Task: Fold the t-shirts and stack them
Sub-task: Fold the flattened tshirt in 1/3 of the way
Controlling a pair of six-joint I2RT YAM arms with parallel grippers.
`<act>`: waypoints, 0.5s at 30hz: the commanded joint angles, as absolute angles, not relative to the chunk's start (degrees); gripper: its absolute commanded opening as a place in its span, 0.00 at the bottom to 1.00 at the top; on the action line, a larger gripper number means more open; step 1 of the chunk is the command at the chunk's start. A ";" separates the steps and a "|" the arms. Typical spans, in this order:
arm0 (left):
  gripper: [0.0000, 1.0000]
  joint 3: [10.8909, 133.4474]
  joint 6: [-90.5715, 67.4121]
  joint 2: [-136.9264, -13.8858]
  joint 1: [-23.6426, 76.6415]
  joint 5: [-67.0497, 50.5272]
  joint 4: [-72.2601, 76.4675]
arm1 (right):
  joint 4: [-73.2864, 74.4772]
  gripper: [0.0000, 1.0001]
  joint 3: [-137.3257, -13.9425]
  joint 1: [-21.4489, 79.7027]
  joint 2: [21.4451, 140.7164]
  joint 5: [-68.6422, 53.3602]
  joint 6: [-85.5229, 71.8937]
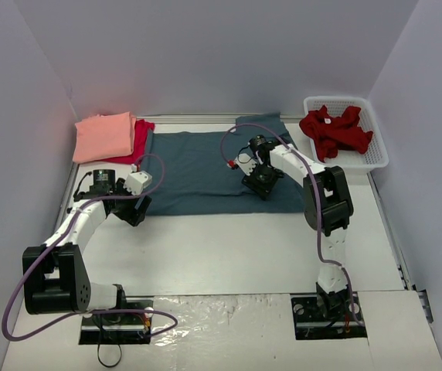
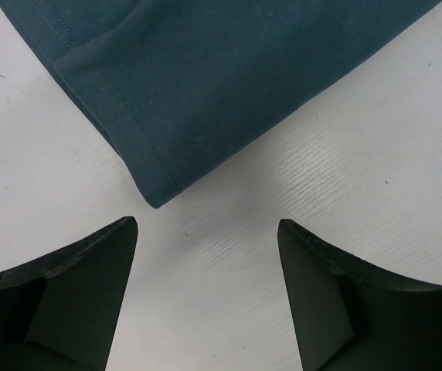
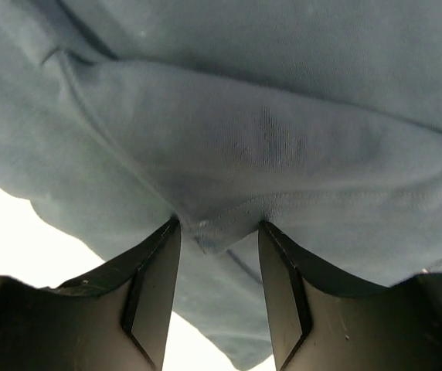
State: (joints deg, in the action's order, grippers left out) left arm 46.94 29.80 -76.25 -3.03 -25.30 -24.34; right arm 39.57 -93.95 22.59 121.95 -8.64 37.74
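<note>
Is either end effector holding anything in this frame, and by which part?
The left end effector is open and empty. The right end effector has a hemmed fold of the large slate-blue cloth t-shirt between its fingers; whether it is clamped cannot be told.

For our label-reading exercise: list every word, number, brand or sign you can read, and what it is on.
No readable text anywhere.
The slate-blue shirt is plain.
A white speck on the dark red shirt in the basket may be a tag, too small to read.
</note>
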 commanded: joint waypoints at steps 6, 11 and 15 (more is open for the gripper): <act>0.72 46.06 30.23 -74.18 -2.99 -26.54 -23.56 | 41.05 0.26 -96.77 22.85 124.10 -8.17 37.53; 0.72 45.70 30.50 -73.92 -3.08 -26.81 -23.20 | 40.96 0.20 -96.86 22.85 123.23 -7.56 37.35; 0.72 45.62 30.59 -73.83 -3.08 -26.98 -23.29 | 41.13 0.16 -97.12 22.76 122.26 -6.60 37.35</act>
State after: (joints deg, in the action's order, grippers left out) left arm 45.87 29.85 -75.68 -3.03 -25.69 -23.66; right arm 39.29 -95.07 22.59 123.66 -8.21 37.54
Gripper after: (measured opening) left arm 0.722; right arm 0.169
